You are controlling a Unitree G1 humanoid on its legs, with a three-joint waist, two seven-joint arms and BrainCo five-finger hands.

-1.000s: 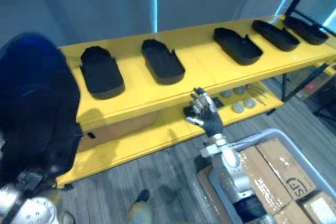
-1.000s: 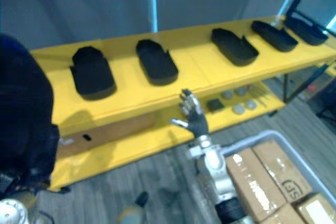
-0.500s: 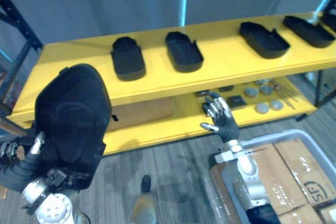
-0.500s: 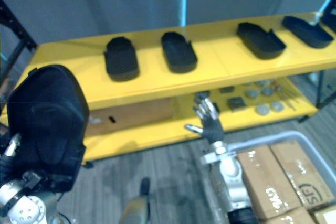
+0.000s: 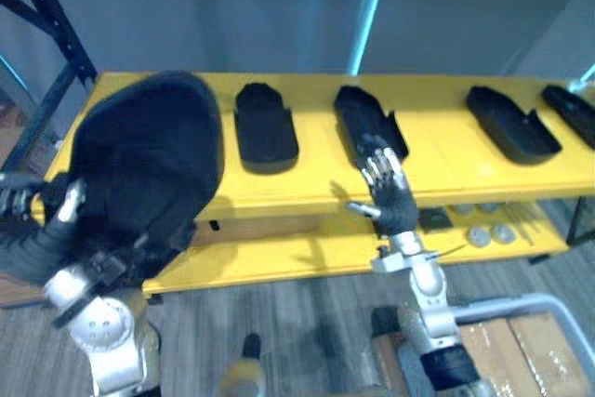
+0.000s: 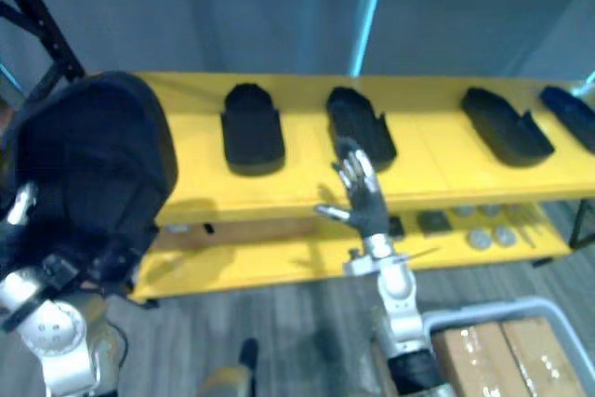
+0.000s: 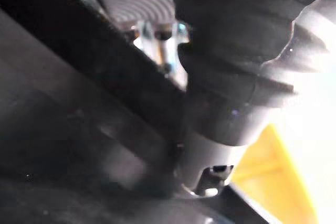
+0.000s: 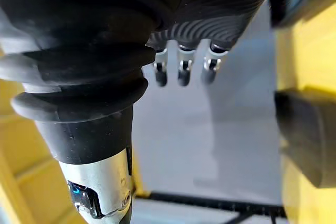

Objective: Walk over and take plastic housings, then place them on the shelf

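Your view has swung toward 9 o'clock, so the left end of the yellow shelf (image 5: 314, 151) now shows. The big black shell (image 5: 149, 165) has come up higher and sits in front of that end. The right hand (image 5: 386, 194) has come up too. It was by the low board, and now it is in front of the edge of the top board.

The big black shell is at 9 o'clock in the head views, carried on your left arm. The left hand (image 5: 28, 220) is at its outer side, but I cannot tell how that hand grips. Its own wrist view is dark, with the shell very close. The right hand is just to 3 o'clock of the middle, wide open and flat, with nothing in it.

The top board already has shells in a row. There is a first shell (image 5: 265, 127), a second shell (image 5: 370, 123), and more toward 3 o'clock. I think the free spot is at 9 o'clock of the first shell.

Here is what could go wrong. The shell is big and hides the spot from you, so it could hit the shelf edge or bump the first shell. It could also slip, since you cannot check the grip. The open right hand is close to the second shell and could knock it if you lean in. The black post (image 5: 42, 20) at 10 o'clock could catch the shell if you swing wide.
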